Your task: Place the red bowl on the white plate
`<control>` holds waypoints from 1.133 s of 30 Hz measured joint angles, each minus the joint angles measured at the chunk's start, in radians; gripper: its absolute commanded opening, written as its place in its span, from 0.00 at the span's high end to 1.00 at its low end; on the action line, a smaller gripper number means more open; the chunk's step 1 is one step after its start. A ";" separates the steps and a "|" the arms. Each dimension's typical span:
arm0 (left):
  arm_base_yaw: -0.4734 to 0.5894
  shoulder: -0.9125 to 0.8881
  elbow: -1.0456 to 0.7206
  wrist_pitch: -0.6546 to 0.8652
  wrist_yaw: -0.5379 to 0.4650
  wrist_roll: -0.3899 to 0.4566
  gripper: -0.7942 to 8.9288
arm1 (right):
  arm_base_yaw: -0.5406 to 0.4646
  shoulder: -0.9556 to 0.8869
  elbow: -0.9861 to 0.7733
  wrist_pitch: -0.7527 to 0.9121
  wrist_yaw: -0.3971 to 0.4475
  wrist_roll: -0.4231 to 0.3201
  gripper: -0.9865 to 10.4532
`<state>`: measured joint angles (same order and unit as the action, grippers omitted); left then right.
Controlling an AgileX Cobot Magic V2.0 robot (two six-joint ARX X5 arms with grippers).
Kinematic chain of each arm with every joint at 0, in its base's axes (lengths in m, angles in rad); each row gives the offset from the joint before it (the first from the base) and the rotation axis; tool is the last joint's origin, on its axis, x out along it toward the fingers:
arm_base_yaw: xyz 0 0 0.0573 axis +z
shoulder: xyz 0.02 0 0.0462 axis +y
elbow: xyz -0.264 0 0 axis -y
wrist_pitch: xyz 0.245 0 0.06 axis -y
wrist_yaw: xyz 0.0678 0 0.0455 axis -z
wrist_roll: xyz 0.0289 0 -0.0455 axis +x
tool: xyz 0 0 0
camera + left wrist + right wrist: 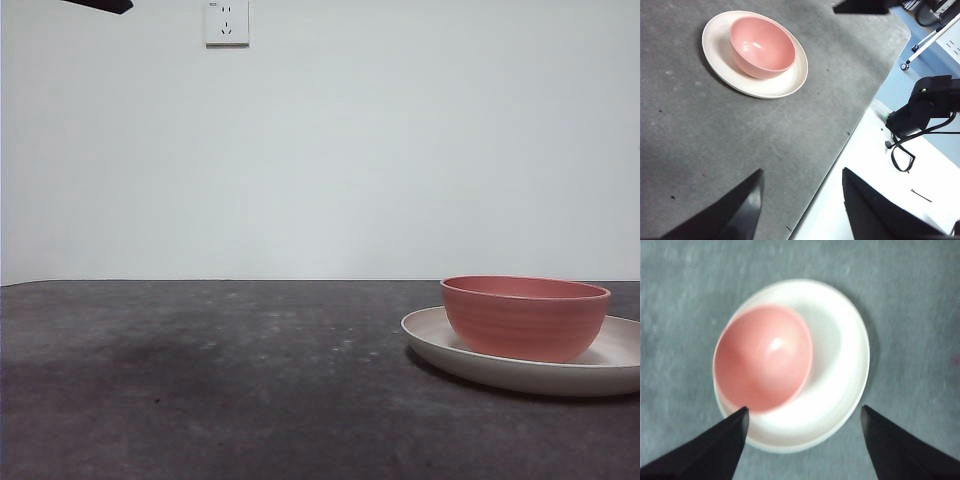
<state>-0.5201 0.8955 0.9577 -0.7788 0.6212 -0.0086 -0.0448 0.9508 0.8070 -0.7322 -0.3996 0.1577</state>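
The red bowl [525, 316] stands upright on the white plate [430, 337] at the right of the table. It sits off-centre on the plate and is empty. My right gripper [804, 415] is open and empty, high above the bowl [763, 358] and plate [840, 360], touching neither. My left gripper [802, 180] is open and empty, far from the bowl [762, 47] and plate [715, 37], over the table's edge. In the front view only a black tip [100, 5] shows at the top left corner.
The dark grey mat [200, 380] covers the table. A wall socket [226, 22] is on the white wall behind. In the left wrist view a black device with cables [922, 107] sits on the white surface beside the mat.
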 measured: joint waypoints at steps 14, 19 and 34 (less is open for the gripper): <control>0.000 0.000 0.000 0.000 0.000 0.000 0.66 | -0.056 0.372 0.000 0.189 -0.043 -0.003 0.69; 0.000 0.000 0.000 0.000 0.000 0.000 0.66 | -0.056 0.449 0.000 0.223 -0.043 -0.003 0.71; 0.000 0.000 0.000 0.000 0.000 -0.001 0.66 | -0.056 0.557 0.000 0.270 -0.043 -0.004 0.82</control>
<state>-0.5201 0.8955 0.9577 -0.7788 0.6212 -0.0093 -0.1009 1.5082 0.8070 -0.4618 -0.4423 0.1539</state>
